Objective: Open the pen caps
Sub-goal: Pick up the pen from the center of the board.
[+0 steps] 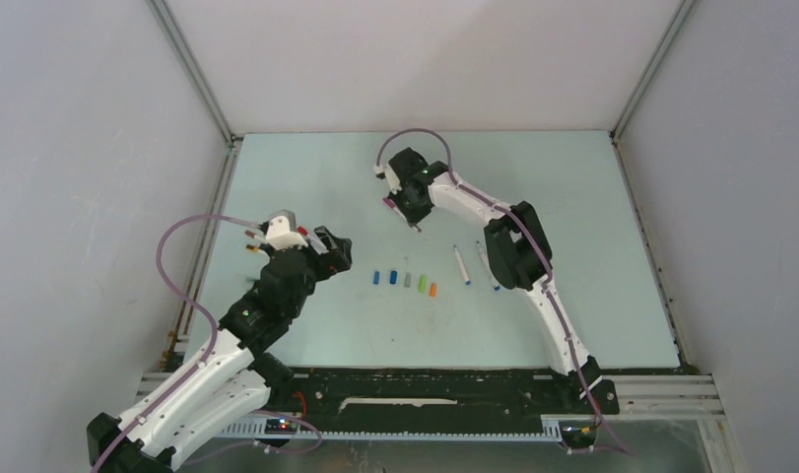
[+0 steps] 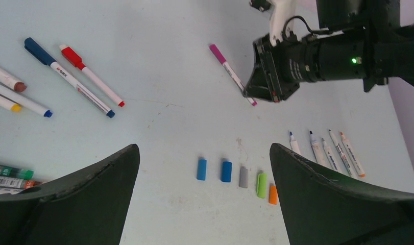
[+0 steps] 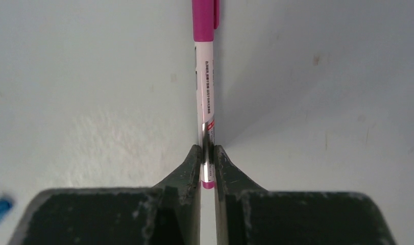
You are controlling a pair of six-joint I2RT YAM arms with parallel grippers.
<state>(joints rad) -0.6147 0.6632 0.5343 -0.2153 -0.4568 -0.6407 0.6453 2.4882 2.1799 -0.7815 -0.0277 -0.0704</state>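
Observation:
My right gripper is shut on the tail end of a white pen with a magenta cap still on it. The pen points away from the jaws, low over the table. This gripper and the pen also show in the top and left wrist views. Several loose pen caps lie in a row: two blue, grey, green, orange. My left gripper is open and empty, hovering above and left of the row.
Several capped pens, among them a blue one and a red one, lie left of the row. Several uncapped pens lie right of it, near the right arm's elbow. Walls enclose the light table.

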